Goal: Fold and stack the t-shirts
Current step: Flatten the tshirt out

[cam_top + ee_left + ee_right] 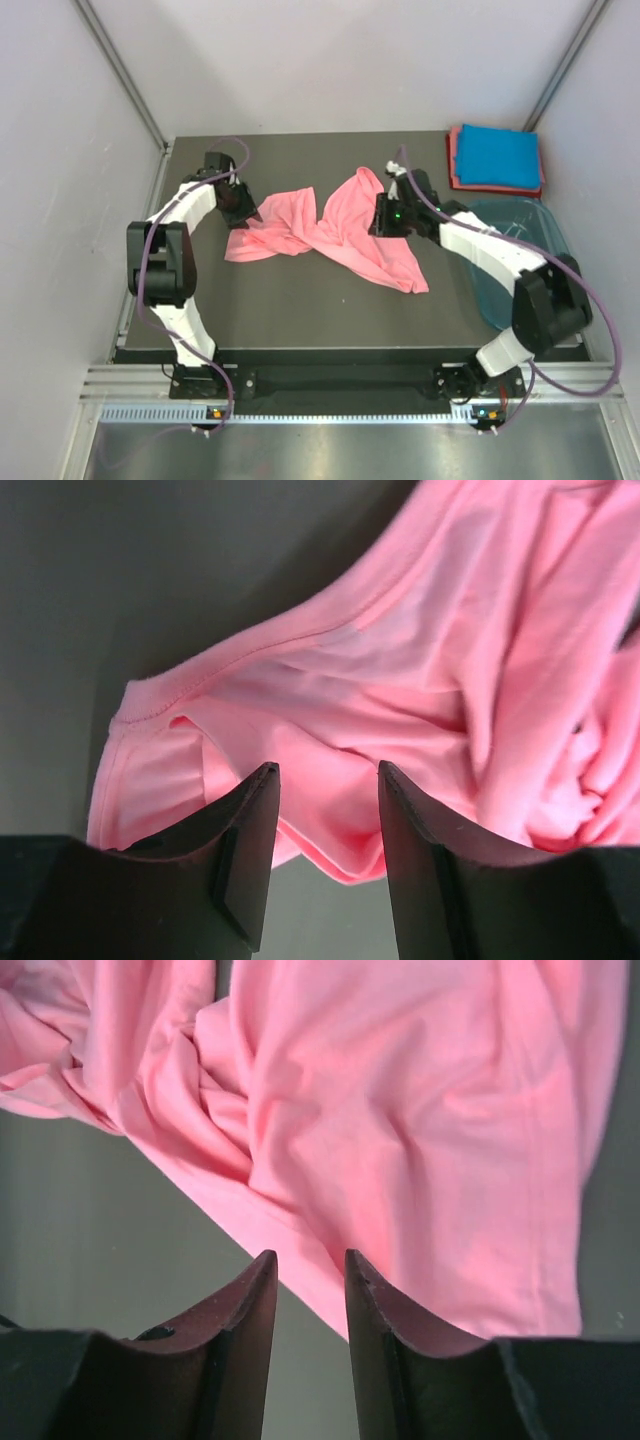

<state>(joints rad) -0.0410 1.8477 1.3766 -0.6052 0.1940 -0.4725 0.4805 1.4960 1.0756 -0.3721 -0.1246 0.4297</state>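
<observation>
Unfolded salmon-pink t-shirt (330, 235) lies twisted, left of the teal tub (540, 225). The blue t-shirt (498, 155) sits folded on the reddish-pink t-shirt (453, 160) beyond the tub. Left gripper (325, 770) and right gripper (310, 1257) hover over it, jaws parted and empty. Judged next: grasp edges, spread flat.

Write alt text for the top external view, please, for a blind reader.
A crumpled salmon-pink t-shirt lies on a dark table, the left gripper at its left edge and the right gripper over its right half. Far right, a folded blue t-shirt tops a reddish-pink one.
</observation>
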